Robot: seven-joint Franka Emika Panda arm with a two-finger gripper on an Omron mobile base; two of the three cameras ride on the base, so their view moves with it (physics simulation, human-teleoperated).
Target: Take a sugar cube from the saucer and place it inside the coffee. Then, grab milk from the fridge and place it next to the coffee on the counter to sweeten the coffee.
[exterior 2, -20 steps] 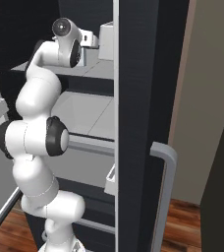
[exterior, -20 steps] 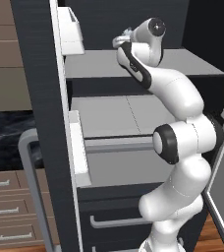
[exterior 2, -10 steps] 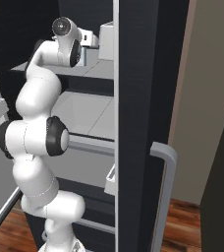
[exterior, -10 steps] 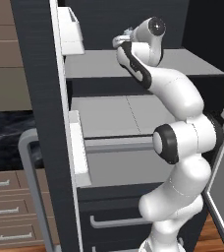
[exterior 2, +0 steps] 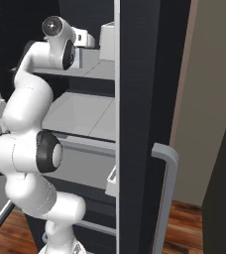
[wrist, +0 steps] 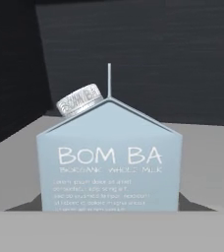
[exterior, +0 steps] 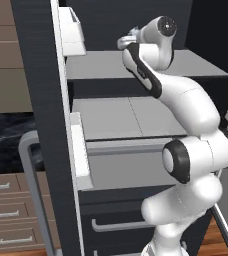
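- Fridge [exterior: 38, 75]: door open, pale shelves exposed; the milk stage of the task appears to be in hand.
- Arm [exterior: 188, 106]: reaches onto the upper shelf [exterior: 106, 66]; its pose has visibly changed from a second ago, so the arm seems to be still moving.
- Tabletop [exterior: 5, 136]: left of the fridge, where the carton must go.
- Milk [wrist: 109, 165]: upright on that shelf, directly ahead of the hand camera and close.
- Hand [exterior 2: 88, 38]: opening cannot be told; no contact with the carton is visible.
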